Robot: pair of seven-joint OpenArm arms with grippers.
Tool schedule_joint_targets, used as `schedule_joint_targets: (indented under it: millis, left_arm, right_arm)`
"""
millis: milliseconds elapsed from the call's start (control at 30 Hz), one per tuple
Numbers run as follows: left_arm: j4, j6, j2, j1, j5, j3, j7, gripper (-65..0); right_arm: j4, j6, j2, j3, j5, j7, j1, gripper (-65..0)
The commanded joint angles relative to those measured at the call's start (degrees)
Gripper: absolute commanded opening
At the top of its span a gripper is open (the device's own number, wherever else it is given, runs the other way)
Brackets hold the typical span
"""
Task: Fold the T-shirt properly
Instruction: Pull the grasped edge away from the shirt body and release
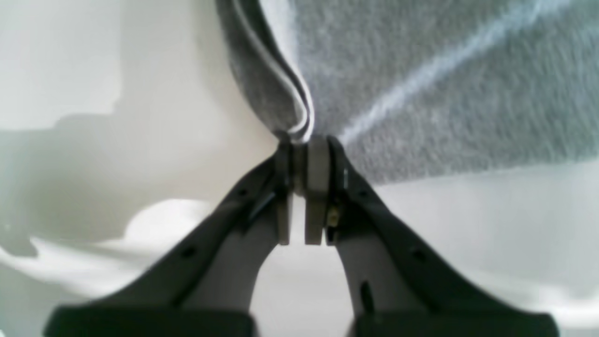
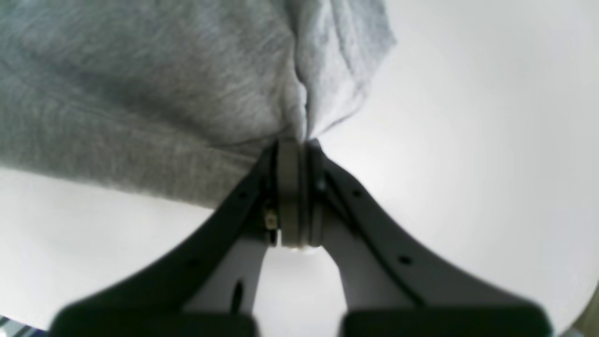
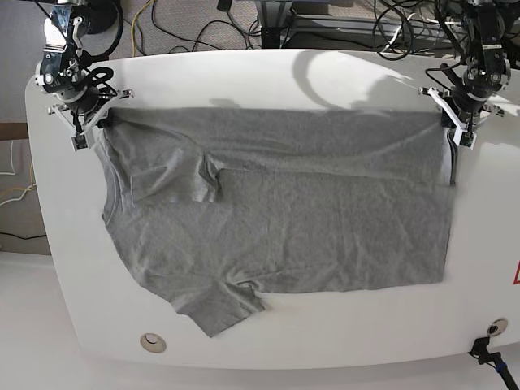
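The grey T-shirt [image 3: 309,219] lies spread on the white table [image 3: 325,73], hem to the right. One sleeve [image 3: 218,310] sticks out toward the near edge and the other [image 3: 175,175] is folded onto the body. My left gripper [image 3: 452,123] is shut on the far right corner of the cloth, which the left wrist view shows bunched between the jaws as the T-shirt [image 1: 444,84] meets the gripper [image 1: 306,140]. At the far left corner my right gripper [image 3: 96,122] is also shut on fabric, and the T-shirt [image 2: 140,93] puckers at the gripper [image 2: 299,142]. No lettering shows.
Cables [image 3: 203,24] lie on the floor behind the table. A round grommet hole [image 3: 152,342] sits near the table's front left edge. The table's rounded edges run close to both grippers. A red sticker [image 3: 516,274] marks the right side.
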Motion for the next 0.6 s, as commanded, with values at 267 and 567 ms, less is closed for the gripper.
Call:
schedule_joint_targets:
  millis: [267,567]
  left_arm:
    - [12.7,0.6,2.2,12.6,0.4,-9.1,1.8,-64.7]
    - [12.7,0.6,2.3,15.2,0.4,-10.2,1.8,-64.0]
  right_arm:
    - [8.1,0.3,-0.2,0.4,0.7,0.5,-11.3,-65.0]
    - [8.1,0.3,-1.0,0.4,0.7,0.5,-13.8,-65.0]
